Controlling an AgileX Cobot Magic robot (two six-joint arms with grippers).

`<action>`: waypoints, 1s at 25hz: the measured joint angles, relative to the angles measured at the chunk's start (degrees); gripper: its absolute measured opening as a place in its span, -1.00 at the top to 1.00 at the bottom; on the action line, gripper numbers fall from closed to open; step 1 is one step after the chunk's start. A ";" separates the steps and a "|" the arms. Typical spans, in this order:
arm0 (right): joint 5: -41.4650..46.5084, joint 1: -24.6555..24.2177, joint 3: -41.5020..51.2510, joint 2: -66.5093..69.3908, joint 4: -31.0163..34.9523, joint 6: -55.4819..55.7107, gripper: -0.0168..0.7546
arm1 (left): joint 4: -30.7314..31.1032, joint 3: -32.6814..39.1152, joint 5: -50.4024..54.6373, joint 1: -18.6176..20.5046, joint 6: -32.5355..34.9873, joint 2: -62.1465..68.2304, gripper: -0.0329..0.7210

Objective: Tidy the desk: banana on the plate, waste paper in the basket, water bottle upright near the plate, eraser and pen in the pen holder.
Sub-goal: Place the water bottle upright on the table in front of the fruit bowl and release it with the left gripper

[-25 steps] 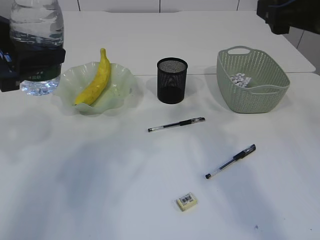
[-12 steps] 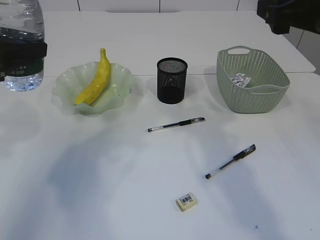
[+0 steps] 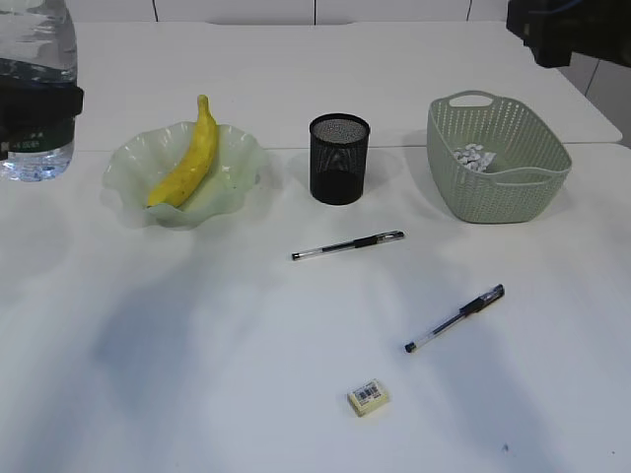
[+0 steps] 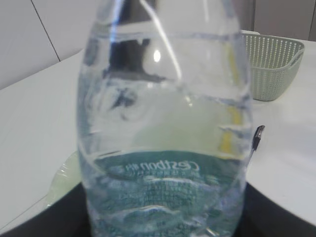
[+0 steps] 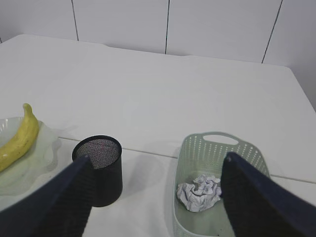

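My left gripper [image 3: 30, 113] is shut on the water bottle [image 3: 35, 59], upright at the far left beside the plate [image 3: 237, 158]; the bottle fills the left wrist view [image 4: 165, 123]. The banana [image 3: 187, 158] lies on the plate. The waste paper [image 3: 473, 156] sits in the basket [image 3: 498, 192]. The pen holder [image 3: 339, 163] stands between them. Two pens, one [image 3: 347, 245] in front of the holder and one [image 3: 455, 318] to its right, lie on the desk [image 3: 197, 345], as does the eraser [image 3: 368, 397]. My right gripper [image 5: 155, 163] is open, high above the basket [image 5: 197, 148] and holder [image 5: 98, 168].
The right arm's dark body [image 3: 567, 30] hangs over the back right corner. A seam in the tabletop [image 3: 296, 148] runs behind the plate and holder. The desk's right edge [image 3: 611, 118] lies just past the basket.
The left gripper has carried the bottle further left, away from the plate. Everything else stays put.
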 joint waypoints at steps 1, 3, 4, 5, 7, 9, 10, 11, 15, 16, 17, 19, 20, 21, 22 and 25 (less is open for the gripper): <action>0.00 0.00 0.00 0.00 0.00 0.00 -0.56 | 0.00 0.00 -0.16 0.03 0.00 0.00 -0.11; 0.00 0.00 0.00 0.00 0.00 0.00 -0.56 | 0.00 0.00 -0.27 0.03 -0.11 0.00 -0.11; 0.00 0.00 0.00 0.00 0.00 0.00 -0.56 | 0.00 0.00 -0.30 0.03 -0.11 0.00 -0.11; 0.00 0.00 0.00 0.00 0.00 0.00 -0.56 | -0.09 0.00 -0.40 0.03 -0.21 0.00 -0.11; 0.00 0.00 0.00 0.00 0.00 0.00 -0.56 | -0.09 0.00 -0.79 0.03 -0.21 0.00 -0.11; 0.00 0.00 0.00 0.00 0.00 0.00 -0.56 | -0.09 0.00 -1.47 0.03 -0.55 0.00 -0.11; 0.00 0.00 0.00 0.00 0.00 0.00 -0.56 | -0.09 0.00 -1.59 0.03 -0.86 0.00 -0.11; 0.00 0.00 0.00 0.00 0.00 0.00 -0.56 | -0.09 0.00 -1.59 0.03 -1.15 0.00 -0.11; 0.00 0.00 0.00 0.00 0.11 0.00 -0.56 | -0.11 0.00 -1.36 0.03 -3.01 0.00 -0.11; 0.00 0.00 0.00 0.00 0.19 0.00 -0.56 | -0.11 0.00 -1.00 0.03 -3.72 0.00 -0.11; 0.00 0.00 0.00 0.00 0.19 0.00 -0.56 | -0.21 0.00 -0.64 0.03 -4.27 0.00 -0.11; 0.00 0.00 0.00 0.00 0.19 0.00 -0.56 | -0.21 0.00 -0.30 0.03 -5.10 0.00 -0.11; 0.00 0.00 0.00 0.00 0.19 0.00 -0.56 | -0.21 0.00 -0.30 0.03 -5.37 0.00 -0.11; 0.00 0.00 0.00 0.00 0.23 0.00 -0.56 | -0.21 0.00 -0.30 0.03 -5.50 0.00 -0.11; 0.00 0.00 0.00 0.00 0.23 0.00 -0.56 | -0.21 0.00 -0.30 0.03 -5.62 0.00 -0.11; 0.00 0.00 0.00 0.00 0.33 0.00 -0.56 | -0.21 0.00 -0.77 0.03 -6.90 0.00 -0.11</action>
